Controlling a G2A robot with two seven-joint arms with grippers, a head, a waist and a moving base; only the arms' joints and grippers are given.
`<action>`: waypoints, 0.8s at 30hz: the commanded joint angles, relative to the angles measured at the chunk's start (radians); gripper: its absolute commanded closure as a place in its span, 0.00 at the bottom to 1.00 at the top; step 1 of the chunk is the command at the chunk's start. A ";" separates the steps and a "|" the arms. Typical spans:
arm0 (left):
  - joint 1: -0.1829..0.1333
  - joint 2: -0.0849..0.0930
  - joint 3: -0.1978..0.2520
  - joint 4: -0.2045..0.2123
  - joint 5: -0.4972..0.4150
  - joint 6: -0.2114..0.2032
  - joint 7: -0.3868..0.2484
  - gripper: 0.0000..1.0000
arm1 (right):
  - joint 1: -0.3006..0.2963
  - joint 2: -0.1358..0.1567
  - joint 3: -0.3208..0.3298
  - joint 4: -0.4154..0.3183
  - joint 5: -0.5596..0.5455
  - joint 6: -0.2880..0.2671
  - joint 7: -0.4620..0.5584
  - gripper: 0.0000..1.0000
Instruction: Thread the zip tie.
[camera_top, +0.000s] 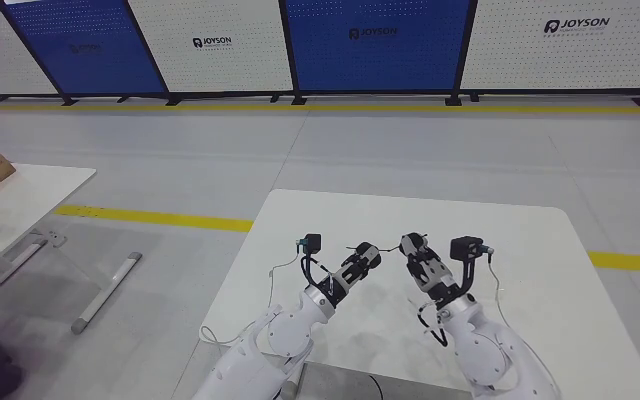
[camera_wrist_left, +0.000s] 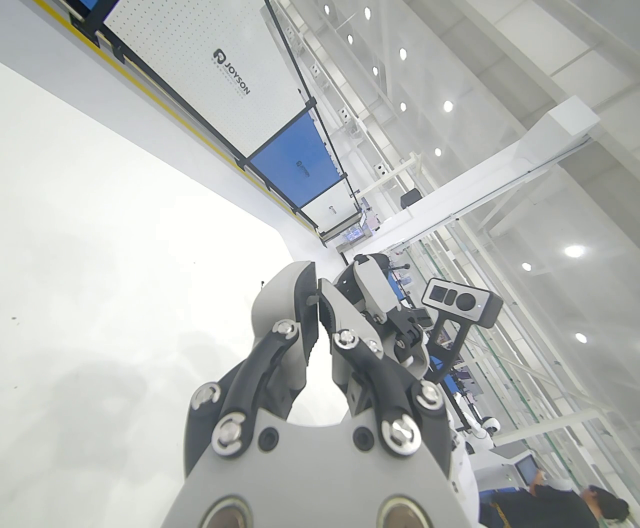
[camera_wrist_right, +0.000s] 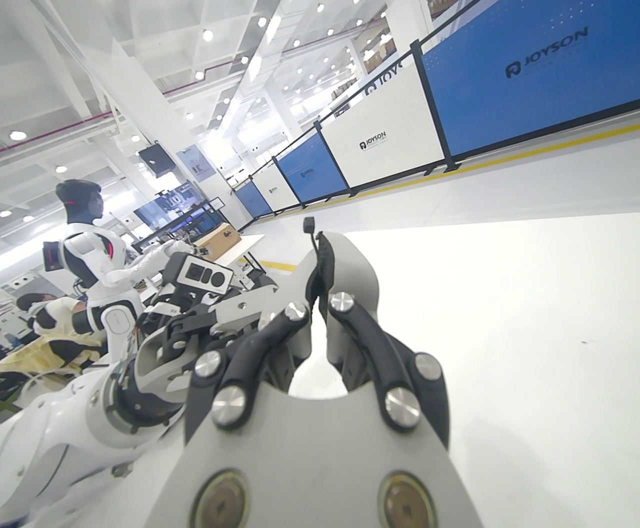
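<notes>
The zip tie (camera_wrist_right: 309, 224) is thin and black. Its small square head sticks out past the fingertips of my right gripper (camera_wrist_right: 321, 245), which is shut on the strap. In the top view both grippers hover close together over the middle of the white table. The left gripper (camera_top: 366, 258) and right gripper (camera_top: 411, 244) face each other, and a thin dark strand of the zip tie (camera_top: 386, 247) runs between them. My left gripper (camera_wrist_left: 317, 285) has its pads pressed together, with a small sliver pinched between them. The right gripper's body (camera_wrist_left: 370, 290) sits just behind it.
The white table (camera_top: 520, 240) is bare around the arms, with its rounded far corners and edges close by. A second white table (camera_top: 40, 190) stands off to the left across the floor. Blue and white fence panels (camera_top: 380, 45) line the back.
</notes>
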 joint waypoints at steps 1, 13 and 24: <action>0.000 0.000 0.000 0.000 0.000 0.000 0.000 1.00 | 0.001 -0.001 -0.001 0.002 -0.001 0.001 -0.002 1.00; 0.000 0.000 0.000 0.000 0.000 0.000 0.000 1.00 | 0.005 -0.009 -0.022 0.022 -0.040 0.008 -0.028 1.00; 0.000 0.000 0.000 0.000 0.000 0.000 0.000 1.00 | 0.005 -0.017 -0.041 0.051 -0.013 -0.009 -0.028 1.00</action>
